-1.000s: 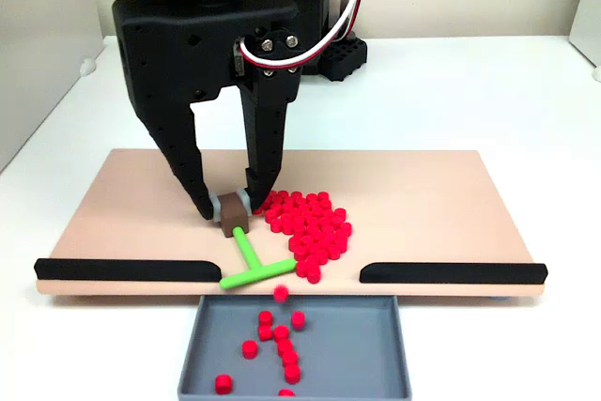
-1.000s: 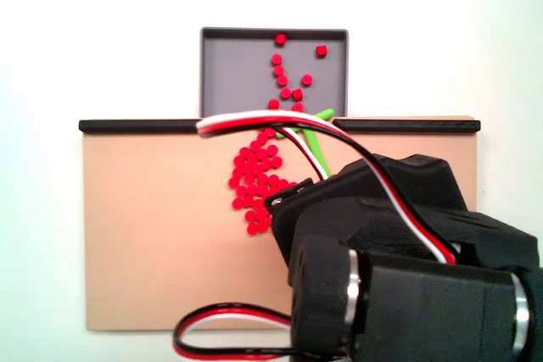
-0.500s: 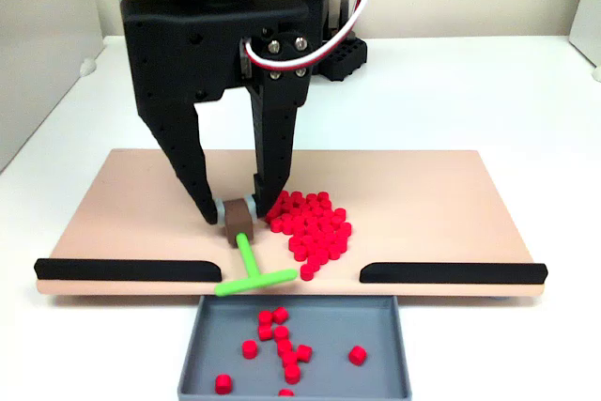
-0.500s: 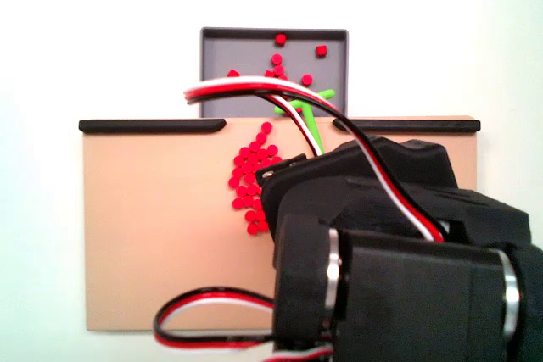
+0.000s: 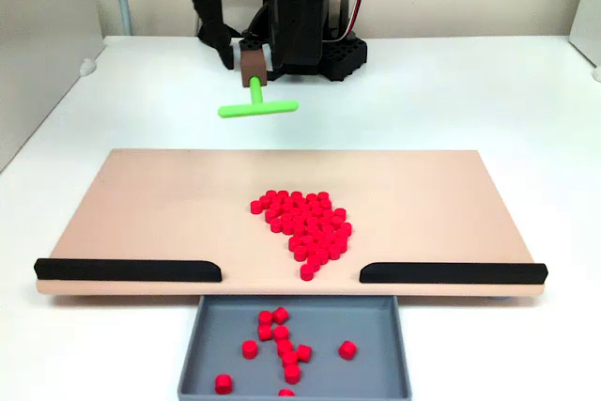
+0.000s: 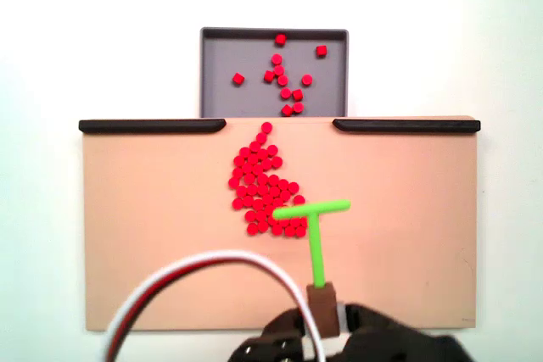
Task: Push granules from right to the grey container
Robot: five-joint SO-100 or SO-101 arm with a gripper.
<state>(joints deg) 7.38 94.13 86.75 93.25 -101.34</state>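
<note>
Tool (image 5: 240,49) grips green stick (image 5: 257,105) — raised; granules (image 5: 302,225) between 2 black strips (image 5: 128,270)

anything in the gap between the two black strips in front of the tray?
One stray granule near the gap in both fixed views; otherwise bare beige board from the main pile to the grey container.

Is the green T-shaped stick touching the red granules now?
Apart. In a fixed view the green stick hangs in the gripper, raised beyond the board, away from the granules.
</note>
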